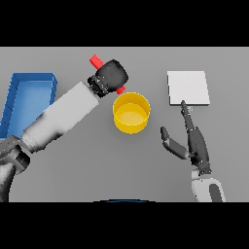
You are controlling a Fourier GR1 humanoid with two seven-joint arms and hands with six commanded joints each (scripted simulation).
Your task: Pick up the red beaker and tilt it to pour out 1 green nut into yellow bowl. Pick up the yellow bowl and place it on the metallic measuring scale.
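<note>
My left hand [111,76] is curled round the red beaker [97,61], holding it tilted just behind and left of the yellow bowl [131,113]. Only the beaker's two ends show, one red tip up left of the hand and one by the bowl's rim. No green nut can be made out in the bowl or the beaker. The metallic measuring scale [188,87] is a pale square plate at the back right. My right hand [190,141] hovers open above the table right of the bowl, its fingertips reaching the scale's front edge.
A blue bin [29,97] stands at the far left, partly behind my left forearm.
</note>
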